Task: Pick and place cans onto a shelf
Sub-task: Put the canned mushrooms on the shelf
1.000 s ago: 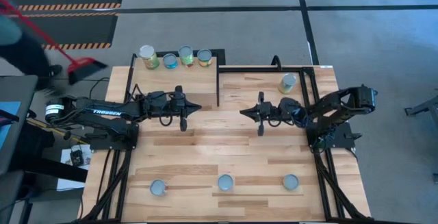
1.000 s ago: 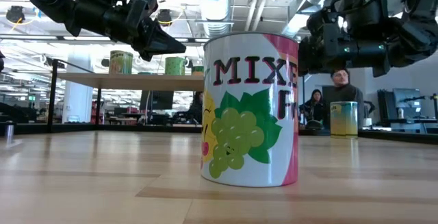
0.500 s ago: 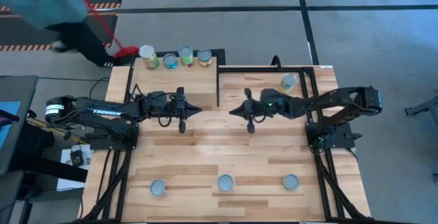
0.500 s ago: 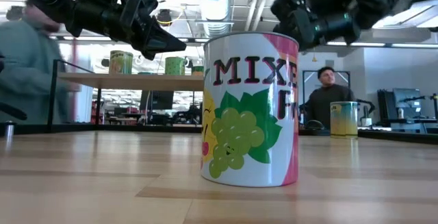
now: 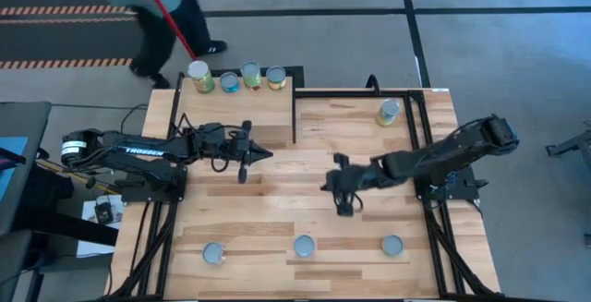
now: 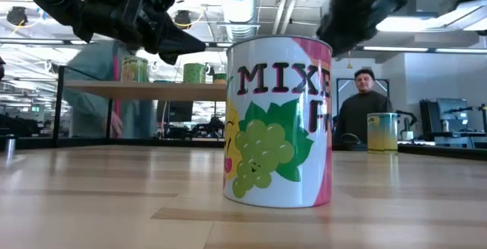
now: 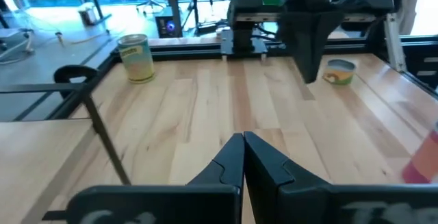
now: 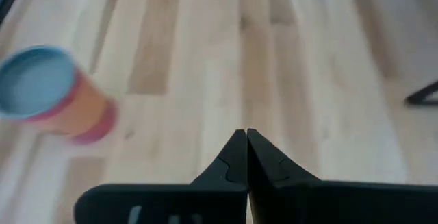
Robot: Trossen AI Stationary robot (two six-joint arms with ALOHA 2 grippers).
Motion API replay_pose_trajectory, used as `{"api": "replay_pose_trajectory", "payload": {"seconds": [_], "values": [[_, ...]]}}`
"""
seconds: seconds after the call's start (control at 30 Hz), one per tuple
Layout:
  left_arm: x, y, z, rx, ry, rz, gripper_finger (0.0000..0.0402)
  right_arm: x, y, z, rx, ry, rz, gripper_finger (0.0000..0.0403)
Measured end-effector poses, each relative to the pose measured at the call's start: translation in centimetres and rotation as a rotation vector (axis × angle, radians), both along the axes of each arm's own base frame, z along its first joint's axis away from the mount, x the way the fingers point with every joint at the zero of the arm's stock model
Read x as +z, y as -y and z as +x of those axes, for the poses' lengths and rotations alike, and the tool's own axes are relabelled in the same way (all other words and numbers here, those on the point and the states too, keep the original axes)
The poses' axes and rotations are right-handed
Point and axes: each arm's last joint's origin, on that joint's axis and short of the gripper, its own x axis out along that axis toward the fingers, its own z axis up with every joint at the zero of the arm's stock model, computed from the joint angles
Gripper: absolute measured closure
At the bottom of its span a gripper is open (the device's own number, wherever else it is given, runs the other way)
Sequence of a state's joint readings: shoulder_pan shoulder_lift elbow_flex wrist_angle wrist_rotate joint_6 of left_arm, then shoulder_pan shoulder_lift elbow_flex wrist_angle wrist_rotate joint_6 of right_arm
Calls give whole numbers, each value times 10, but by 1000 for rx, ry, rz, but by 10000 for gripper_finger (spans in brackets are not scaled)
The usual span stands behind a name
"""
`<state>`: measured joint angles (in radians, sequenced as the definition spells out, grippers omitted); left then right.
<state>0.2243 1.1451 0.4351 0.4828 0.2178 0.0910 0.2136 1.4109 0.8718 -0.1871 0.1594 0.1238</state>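
Observation:
Several cans stand upright on the shelf (image 5: 235, 99) at the table's far left, among them a green one (image 5: 199, 76) and a yellow one (image 5: 275, 79). One can (image 5: 389, 111) stands at the far right. Three cans (image 5: 213, 253) (image 5: 304, 245) (image 5: 391, 245) stand in a row along the near edge. The middle one fills the low view as a white-and-pink can (image 6: 278, 123). My left gripper (image 5: 268, 156) hovers shut just in front of the shelf. My right gripper (image 5: 325, 187) is shut above mid-table, tipped down, with a blue-topped can (image 8: 41, 90) ahead of it.
A black frame rail (image 5: 295, 108) runs along the shelf's right side. Bare planks (image 5: 277, 200) lie between the grippers and the near row of cans. A person with a red-handled broom (image 5: 162, 11) walks on the floor beyond the far left corner; another person (image 6: 365, 100) stands behind the table.
My right gripper, still shut, has swung from the table's middle toward the near edge, sinking a little and tipping its fingers downward. My left gripper's fingertips have turned slightly toward the near edge. The person with the broom has walked to the right behind the table.

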Motion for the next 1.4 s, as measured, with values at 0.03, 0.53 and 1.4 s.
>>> {"api": "replay_pose_trajectory", "payload": {"seconds": [0.03, 0.53, 1.4], "values": [[0, 0, 0, -9, 0, -1, 401, 1, -7, -2, -10, -20, 12, 392], [-4, 1, -1, -24, -44, 29, 401, -11, -80, -51, -212, -276, 295, 358], [-7, 1, -2, -10, -73, 1, 401, -22, -154, -112, -473, -691, 379, 243]]}}
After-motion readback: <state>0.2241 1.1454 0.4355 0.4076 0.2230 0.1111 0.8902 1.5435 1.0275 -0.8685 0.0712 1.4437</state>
